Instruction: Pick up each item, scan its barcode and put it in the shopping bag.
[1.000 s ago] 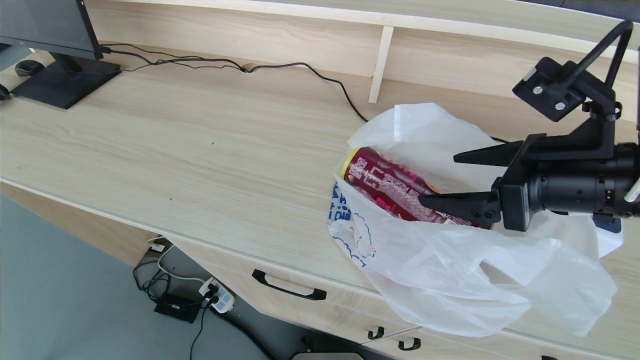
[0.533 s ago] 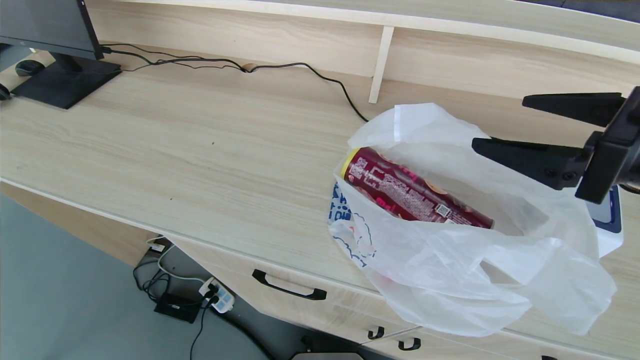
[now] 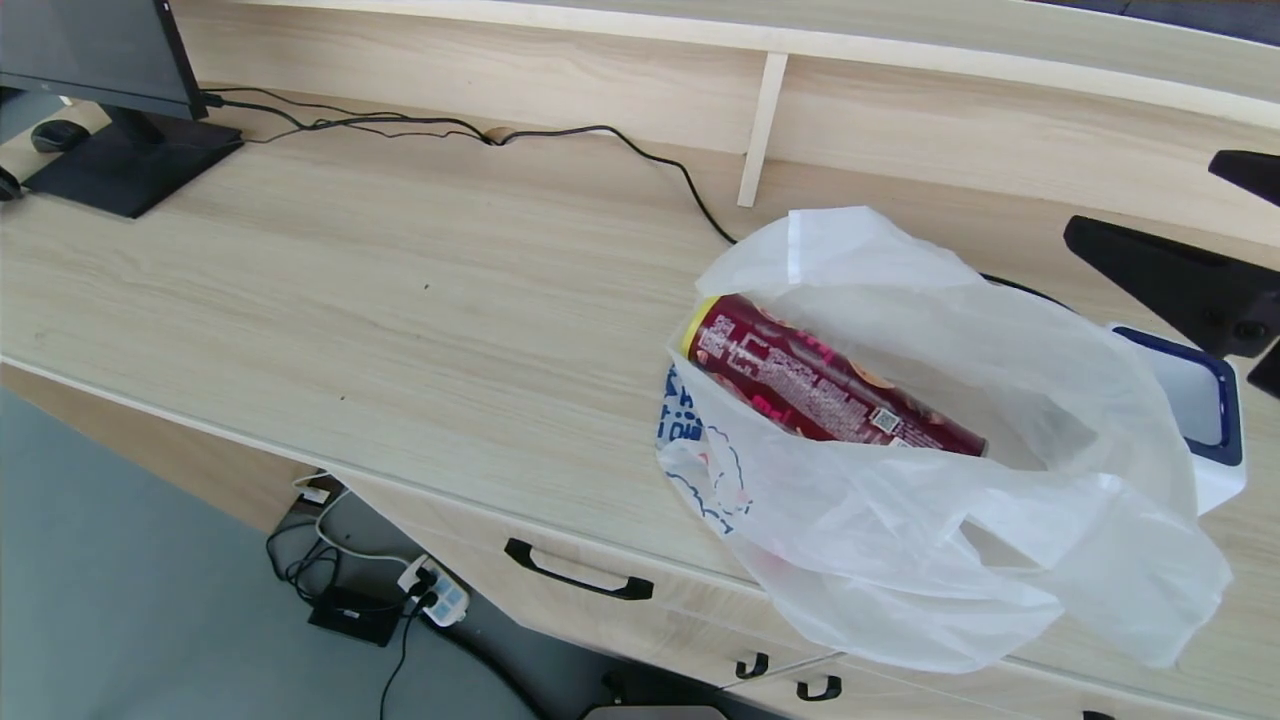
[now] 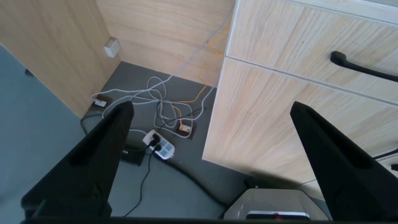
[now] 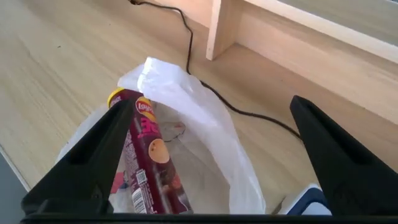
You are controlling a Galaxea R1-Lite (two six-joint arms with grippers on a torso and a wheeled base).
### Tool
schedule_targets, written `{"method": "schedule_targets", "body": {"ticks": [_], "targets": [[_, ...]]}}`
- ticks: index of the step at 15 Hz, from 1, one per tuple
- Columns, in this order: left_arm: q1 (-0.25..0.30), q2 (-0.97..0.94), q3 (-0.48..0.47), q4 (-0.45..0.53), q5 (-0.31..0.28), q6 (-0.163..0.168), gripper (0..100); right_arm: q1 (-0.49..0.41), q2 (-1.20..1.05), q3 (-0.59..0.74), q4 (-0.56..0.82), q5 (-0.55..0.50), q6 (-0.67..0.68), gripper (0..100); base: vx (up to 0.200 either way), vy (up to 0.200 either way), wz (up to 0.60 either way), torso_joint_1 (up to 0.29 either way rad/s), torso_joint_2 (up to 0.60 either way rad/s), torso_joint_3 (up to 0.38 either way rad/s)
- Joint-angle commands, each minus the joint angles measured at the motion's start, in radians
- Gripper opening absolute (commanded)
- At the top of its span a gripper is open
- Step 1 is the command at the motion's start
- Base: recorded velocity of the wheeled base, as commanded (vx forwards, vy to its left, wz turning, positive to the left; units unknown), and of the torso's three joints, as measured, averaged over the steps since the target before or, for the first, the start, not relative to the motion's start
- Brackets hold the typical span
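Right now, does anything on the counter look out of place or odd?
Mildly: the shopping bag sags slightly over the front edge of the counter, so it might slide. The red canister lies on its side inside it. Nothing spilled or damaged.

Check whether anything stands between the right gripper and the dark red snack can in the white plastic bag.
Nothing solid. The open right gripper hangs right of the white plastic bag, whose raised wall stands on that side of the dark red cylindrical snack can; from above, the bag's mouth leaves the can's upper side bare.
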Motion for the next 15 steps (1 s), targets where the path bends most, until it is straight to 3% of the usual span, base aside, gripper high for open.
{"method": "schedule_targets", "body": {"ticks": [1,8,10,12,15], "targets": [[0.000,0.000,0.000,-0.002,0.000,0.000,100,0.000,-0.047,0.051,-0.004,0.008,0.016,100,0.000,0.000,0.00,0.000,0.00,0.000],[0.001,0.000,0.000,-0.002,0.000,0.000,100,0.000,-0.076,0.066,-0.006,0.020,0.051,100,0.000,0.000,-0.60,0.000,0.00,0.001],[0.001,0.000,0.000,-0.002,0.000,0.000,100,0.000,-0.130,0.146,0.001,-0.004,0.093,100,0.000,0.000,0.00,0.000,0.00,0.000],[0.001,0.002,0.000,0.000,0.000,0.000,100,-0.002,-0.147,0.118,-0.004,-0.003,-0.015,100,0.000,0.000,0.00,0.000,0.00,0.000],[0.001,0.002,0.000,-0.002,0.000,-0.004,100,-0.013,-0.184,0.132,0.001,-0.030,0.039,100,0.000,0.000,0.00,0.000,0.00,0.000]]}}
